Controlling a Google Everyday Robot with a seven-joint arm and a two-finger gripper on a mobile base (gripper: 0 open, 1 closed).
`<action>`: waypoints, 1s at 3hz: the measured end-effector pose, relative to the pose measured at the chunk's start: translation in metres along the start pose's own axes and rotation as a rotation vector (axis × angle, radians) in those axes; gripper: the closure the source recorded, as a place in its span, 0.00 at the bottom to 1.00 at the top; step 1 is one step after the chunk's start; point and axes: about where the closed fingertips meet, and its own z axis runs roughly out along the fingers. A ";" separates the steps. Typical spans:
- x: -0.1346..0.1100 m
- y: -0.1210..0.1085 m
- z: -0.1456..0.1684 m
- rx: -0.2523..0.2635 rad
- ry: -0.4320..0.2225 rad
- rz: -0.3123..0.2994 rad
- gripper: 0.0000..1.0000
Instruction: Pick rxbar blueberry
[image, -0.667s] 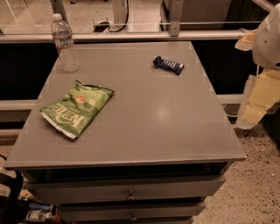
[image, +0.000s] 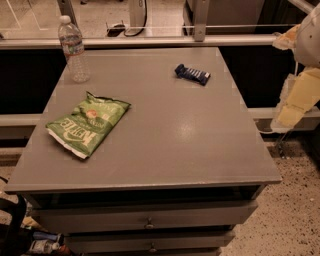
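Grey drawers (image: 147, 216) with small knobs sit nearest you, under the front edge of the table (image: 165, 160). Low at the left, on the floor beside them, is dark clutter you cannot make out. On the table's left half a green chip bag (image: 87, 124) lies flat with its printed face up, one corner pointing toward the front-left edge.

Off the table's right side, above the speckled floor (image: 295, 215), hangs the claw (image: 295, 102). It is pale yellow below a white rounded housing and is cut off at the right edge of the view. You cannot tell how far open it is or whether it has hold of anything. It hangs clear of the table.

Farther back, in the table's far-right quarter, lies the rxbar blueberry (image: 192, 74), a small dark blue wrapper with white markings. It lies flat and slightly diagonal, nearer the back edge than the middle. From the claw, the bar is to the left and farther away, well apart, with the table's right edge between them.

At the far-left corner a clear water bottle (image: 73, 49) stands upright with its white cap on. Behind the table runs a pale rail (image: 150, 42)
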 end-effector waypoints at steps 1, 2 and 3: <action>0.004 -0.047 0.012 0.032 -0.107 0.052 0.00; 0.006 -0.090 0.033 0.060 -0.206 0.109 0.00; 0.007 -0.116 0.057 0.072 -0.249 0.158 0.00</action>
